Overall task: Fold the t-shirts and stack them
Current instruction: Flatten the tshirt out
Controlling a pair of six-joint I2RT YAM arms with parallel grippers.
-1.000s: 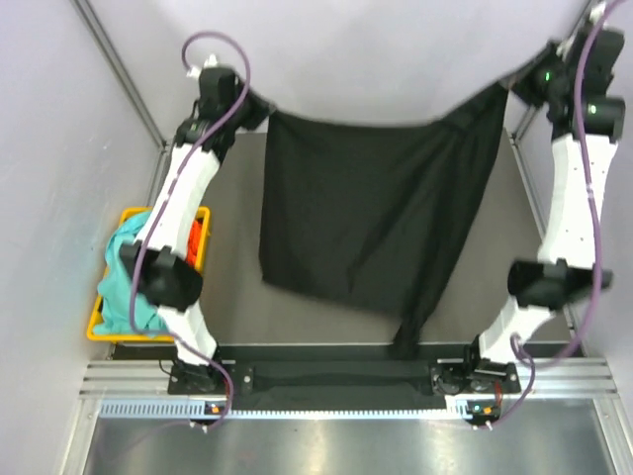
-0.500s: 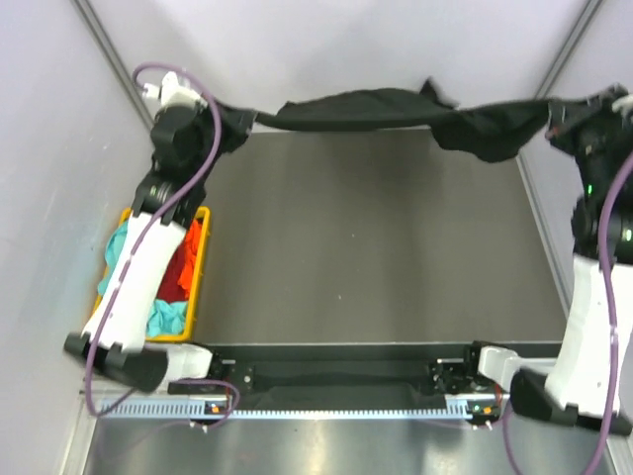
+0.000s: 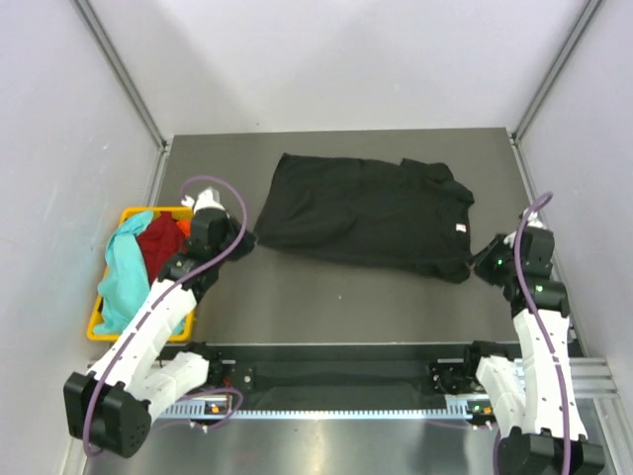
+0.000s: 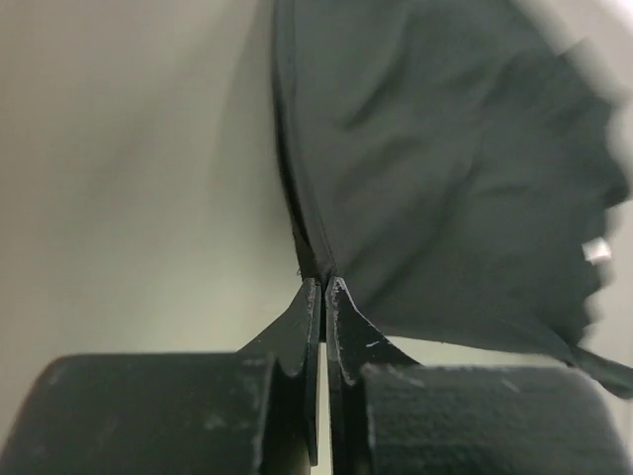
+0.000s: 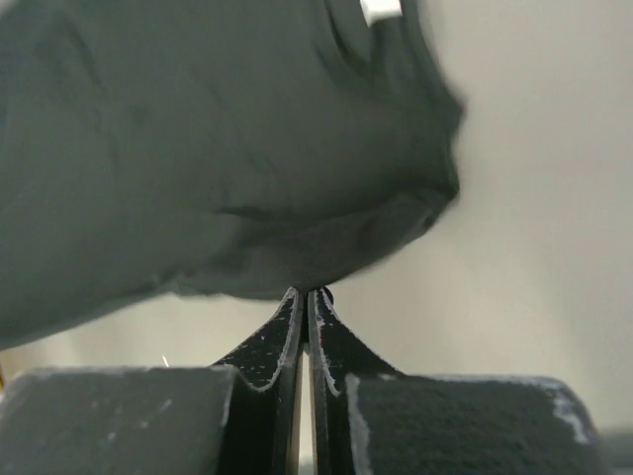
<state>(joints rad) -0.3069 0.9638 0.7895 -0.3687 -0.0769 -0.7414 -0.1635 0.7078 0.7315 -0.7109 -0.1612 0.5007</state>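
The black t-shirt (image 3: 366,213) is held spread over the middle of the table, its white neck label (image 3: 460,230) toward the right. My left gripper (image 3: 245,242) is well above the table at the shirt's near left corner, shut on its edge (image 4: 315,259). My right gripper (image 3: 483,265) is well above the table at the near right corner, shut on the cloth (image 5: 297,267). In the wrist views the cloth runs away from each pair of closed jaws. A teal shirt (image 3: 119,282), a red shirt (image 3: 158,242) and a bit of orange cloth (image 3: 184,229) sit in the basket.
The yellow plastic basket (image 3: 96,332) stands off the table's left edge, beside the left arm. Grey walls with metal posts (image 3: 119,74) close in the back and sides. A rail (image 3: 336,376) runs along the near edge between the arm bases.
Both arms swung the black shirt from hanging high at the back down and toward me. It is still being laid down, both grippers holding its near corners well above the table.
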